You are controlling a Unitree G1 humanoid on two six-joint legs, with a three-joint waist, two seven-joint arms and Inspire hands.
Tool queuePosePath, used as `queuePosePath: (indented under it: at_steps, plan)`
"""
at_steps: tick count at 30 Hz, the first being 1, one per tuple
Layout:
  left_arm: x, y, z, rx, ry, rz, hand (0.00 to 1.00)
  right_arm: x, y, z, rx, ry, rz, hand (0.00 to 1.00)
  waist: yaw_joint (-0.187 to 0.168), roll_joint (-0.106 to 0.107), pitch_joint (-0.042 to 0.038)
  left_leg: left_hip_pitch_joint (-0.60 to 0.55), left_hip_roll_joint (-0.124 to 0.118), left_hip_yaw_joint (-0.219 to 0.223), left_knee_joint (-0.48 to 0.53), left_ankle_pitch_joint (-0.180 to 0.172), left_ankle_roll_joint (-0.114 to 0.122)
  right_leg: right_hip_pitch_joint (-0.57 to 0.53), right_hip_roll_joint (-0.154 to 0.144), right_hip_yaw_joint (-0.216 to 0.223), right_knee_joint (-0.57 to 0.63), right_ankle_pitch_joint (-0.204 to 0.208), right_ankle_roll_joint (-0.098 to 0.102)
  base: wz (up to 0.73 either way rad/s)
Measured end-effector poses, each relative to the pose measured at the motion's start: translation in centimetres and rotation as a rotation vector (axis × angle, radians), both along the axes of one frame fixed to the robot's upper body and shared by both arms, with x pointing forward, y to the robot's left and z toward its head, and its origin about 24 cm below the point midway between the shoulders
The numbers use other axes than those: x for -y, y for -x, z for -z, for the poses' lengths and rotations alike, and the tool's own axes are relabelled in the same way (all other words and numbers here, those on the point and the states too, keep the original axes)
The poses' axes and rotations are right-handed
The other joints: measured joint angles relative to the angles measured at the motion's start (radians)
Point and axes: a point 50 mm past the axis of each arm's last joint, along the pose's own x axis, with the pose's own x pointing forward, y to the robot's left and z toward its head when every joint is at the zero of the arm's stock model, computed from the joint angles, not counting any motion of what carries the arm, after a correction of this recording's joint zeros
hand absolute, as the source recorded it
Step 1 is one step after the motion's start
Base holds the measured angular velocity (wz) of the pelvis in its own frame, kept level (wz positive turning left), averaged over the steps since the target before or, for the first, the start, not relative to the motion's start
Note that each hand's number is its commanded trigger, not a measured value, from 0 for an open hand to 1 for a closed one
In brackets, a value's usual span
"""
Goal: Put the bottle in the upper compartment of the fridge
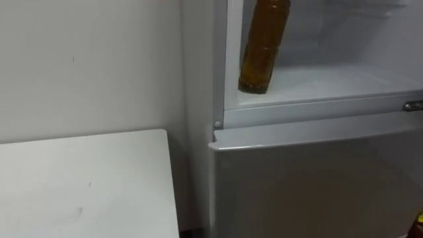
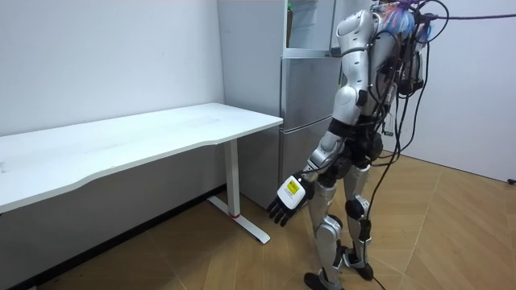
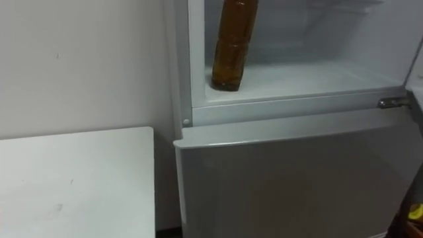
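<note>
Through my eye views, the bottle (image 1: 263, 49) stood upright on the white floor of the upper compartment (image 1: 344, 80). It was close to the front edge and to the wall on my left hand's side. Amber liquid filled what I could see of it, and its top ran out of the picture. The compartment was open. Just beneath it, the grey lower door (image 1: 317, 178) was closed, with a small metal hinge (image 1: 413, 105) at its top corner on the far side from my left hand. A white table (image 1: 79, 185) lay on my left hand's side, its corner near the fridge, against a pale wall (image 1: 86, 66).

In the room view, I stood upright on the wooden floor (image 2: 451, 234), facing the fridge with the table's end beside me. My left hand (image 2: 288, 199) hung low at my thigh, released, with its fingers loose and grasping nothing. The tabletop was above that hand and towards the room view's left. The open upper compartment was well above it.
</note>
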Motion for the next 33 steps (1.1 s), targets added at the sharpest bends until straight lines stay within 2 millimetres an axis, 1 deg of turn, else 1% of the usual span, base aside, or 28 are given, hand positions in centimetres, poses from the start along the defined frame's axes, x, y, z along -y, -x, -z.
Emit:
queuePosePath:
  at_steps: [2,6,7,9,10,14,20,24,26,33]
  plan:
    - [0.0,0.0,0.0,-0.001,0.000,0.000,0.00,-0.2,-0.1,0.0,-0.009,0.018,-0.014,0.00,0.008,0.000,0.0007,-0.001,0.000,0.000,0.003,0.000,0.001,0.001,0.000,-0.001,-0.003,0.000,0.000,0.00]
    - [0.0,0.1,0.0,-0.003,0.002,0.000,0.00,-0.7,-0.5,0.1,-0.023,0.043,-0.044,0.00,0.012,0.003,0.0015,-0.002,0.000,-0.002,0.002,0.000,0.001,0.008,0.000,-0.007,-0.013,0.000,0.000,0.04]
    - [0.0,0.0,0.0,-0.001,0.003,0.001,0.00,-0.8,-0.5,0.1,-0.026,0.046,-0.052,0.00,0.012,0.005,0.0027,-0.002,0.000,-0.004,0.002,-0.001,0.001,0.015,0.000,-0.013,-0.017,0.001,0.001,0.08]
    - [0.0,-0.2,0.0,0.003,0.003,0.002,0.00,-1.0,-0.6,0.2,-0.033,0.054,-0.062,0.00,0.012,0.008,0.0023,-0.001,0.000,-0.004,0.002,-0.001,0.001,0.016,0.000,-0.015,-0.017,0.001,0.001,0.04]
    - [0.0,-0.4,0.0,0.008,0.003,0.004,0.00,-1.3,-0.8,0.3,-0.042,0.062,-0.074,0.00,0.019,0.010,0.0033,-0.002,0.000,-0.004,0.002,-0.001,0.001,0.015,0.000,-0.015,-0.017,0.001,0.001,0.00]
    - [0.0,-1.1,0.0,0.025,0.003,0.009,0.00,-2.0,-1.2,0.7,-0.061,0.065,-0.116,0.00,0.031,0.018,0.0006,-0.002,0.000,-0.003,0.001,-0.001,0.000,0.015,0.000,-0.015,-0.016,0.001,0.001,0.00]
    - [0.0,-1.1,0.0,0.023,0.002,0.011,0.00,-3.2,-1.6,1.5,-0.102,0.093,-0.170,0.00,0.032,0.024,-0.0029,-0.001,0.000,-0.002,-0.001,-0.001,0.000,0.015,0.000,-0.016,-0.015,0.001,0.001,0.00]
    - [0.0,-1.2,0.0,0.021,0.000,0.029,0.00,-4.2,-2.1,1.5,-0.162,0.197,-0.213,0.00,0.034,0.024,-0.0031,-0.001,0.001,-0.004,0.000,-0.002,0.000,0.012,0.000,-0.016,-0.003,0.001,0.001,0.00]
    - [-0.1,-1.2,0.0,0.020,-0.001,0.031,0.00,-5.0,-2.5,1.6,-0.193,0.256,-0.250,0.00,0.035,0.021,-0.0030,0.000,0.001,-0.004,0.001,-0.002,0.000,0.014,-0.001,-0.016,0.005,0.001,0.001,0.00]
    - [-0.1,-0.9,0.1,0.007,-0.004,0.029,0.00,-6.7,-3.2,2.2,-0.259,0.336,-0.346,0.00,0.045,0.014,-0.0009,-0.001,0.002,-0.004,0.003,-0.003,0.002,0.012,-0.002,-0.013,0.014,0.001,0.001,0.00]
